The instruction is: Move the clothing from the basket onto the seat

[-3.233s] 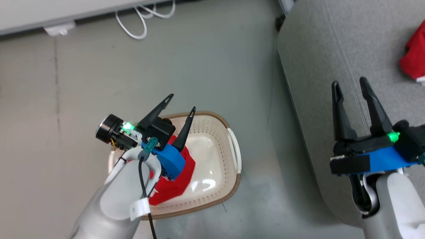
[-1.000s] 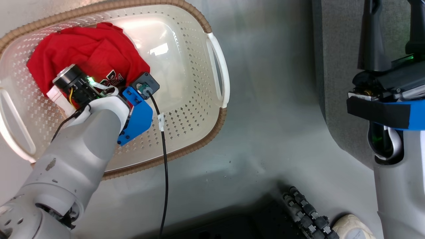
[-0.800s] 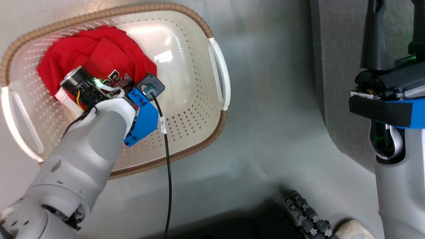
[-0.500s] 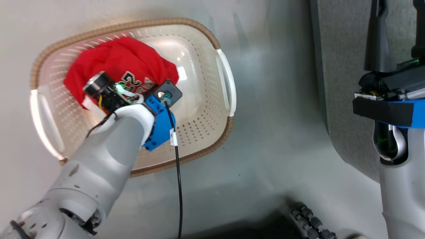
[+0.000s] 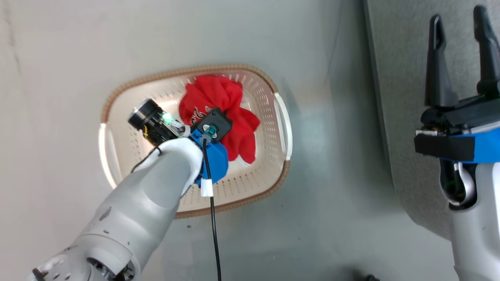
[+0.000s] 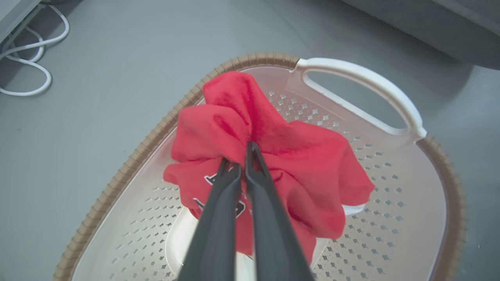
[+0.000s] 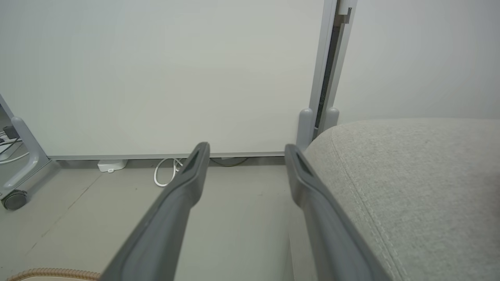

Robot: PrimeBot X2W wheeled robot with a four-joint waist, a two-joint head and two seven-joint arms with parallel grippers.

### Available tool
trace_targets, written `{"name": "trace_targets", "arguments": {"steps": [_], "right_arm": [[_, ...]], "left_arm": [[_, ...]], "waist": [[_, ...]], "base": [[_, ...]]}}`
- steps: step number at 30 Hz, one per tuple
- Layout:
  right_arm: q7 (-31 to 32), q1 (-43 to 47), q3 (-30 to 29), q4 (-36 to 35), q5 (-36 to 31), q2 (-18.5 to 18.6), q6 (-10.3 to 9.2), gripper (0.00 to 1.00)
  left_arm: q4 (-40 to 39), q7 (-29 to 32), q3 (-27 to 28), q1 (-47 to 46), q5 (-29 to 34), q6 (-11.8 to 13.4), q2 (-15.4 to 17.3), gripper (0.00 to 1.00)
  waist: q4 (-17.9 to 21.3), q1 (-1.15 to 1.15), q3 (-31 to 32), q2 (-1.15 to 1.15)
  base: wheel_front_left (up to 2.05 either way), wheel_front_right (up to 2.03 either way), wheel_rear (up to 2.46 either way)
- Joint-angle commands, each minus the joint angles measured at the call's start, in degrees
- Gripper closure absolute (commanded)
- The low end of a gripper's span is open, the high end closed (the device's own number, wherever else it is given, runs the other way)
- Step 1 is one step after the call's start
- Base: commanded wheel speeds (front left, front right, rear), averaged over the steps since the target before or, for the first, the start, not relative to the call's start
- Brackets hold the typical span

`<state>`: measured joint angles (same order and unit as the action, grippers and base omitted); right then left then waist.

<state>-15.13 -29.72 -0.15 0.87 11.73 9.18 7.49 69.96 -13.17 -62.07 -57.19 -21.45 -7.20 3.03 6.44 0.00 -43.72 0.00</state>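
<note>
A red jersey, the clothing [image 5: 222, 109] [image 6: 281, 148], hangs bunched over the cream basket [image 5: 269, 171] [image 6: 394, 218] on the floor. My left gripper [image 6: 239, 154] is shut on a fold of it, fingers pressed together in the cloth; black-and-white lettering shows beside them. In the head view my left wrist covers the fingers and part of the garment. My right gripper [image 5: 459, 19] [image 7: 246, 150] stands open and empty above the edge of the grey seat [image 5: 402, 78] [image 7: 410, 175], which lies to the right of the basket.
Grey floor [image 5: 332, 218] separates the basket from the seat. A white cable [image 6: 27, 66] [image 7: 166, 171] lies by the wall [image 7: 156, 78], with a white adapter [image 7: 111, 165] and a castor of a frame [image 7: 13, 199] at the left.
My left gripper has lifted the clothing up off the basket's bottom, bunching it. The head camera has risen, so the basket looks smaller and farther. The right gripper stays open.
</note>
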Motion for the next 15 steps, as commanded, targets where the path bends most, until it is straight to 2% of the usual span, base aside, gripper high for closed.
{"name": "trace_targets", "arguments": {"steps": [1, 10, 15], "right_arm": [[-0.04, 1.19, -0.11, 0.46, -0.24, 0.35, 0.01, 0.00], [-0.03, 5.54, -0.66, 2.54, -0.73, 0.71, 0.01, 0.00], [-0.04, 8.23, -0.79, 3.51, -1.11, 0.53, 0.01, 0.00]], "left_arm": [[-1.30, -0.76, 0.25, 0.72, -0.88, -0.23, -0.20, 1.00], [-8.20, -2.07, 2.44, 4.01, -5.37, 1.23, -0.18, 1.00], [-12.70, -2.08, 4.07, 5.90, -5.76, 2.00, -0.14, 1.00]], "waist": [[-1.29, 0.00, 3.65, 0.00], [-2.49, 0.00, 12.13, 0.00], [-2.94, 0.00, 16.94, 0.00]], "base": [[0.00, 0.00, 0.00], [0.00, 0.00, 0.00], [0.00, 0.00, 0.00]]}}
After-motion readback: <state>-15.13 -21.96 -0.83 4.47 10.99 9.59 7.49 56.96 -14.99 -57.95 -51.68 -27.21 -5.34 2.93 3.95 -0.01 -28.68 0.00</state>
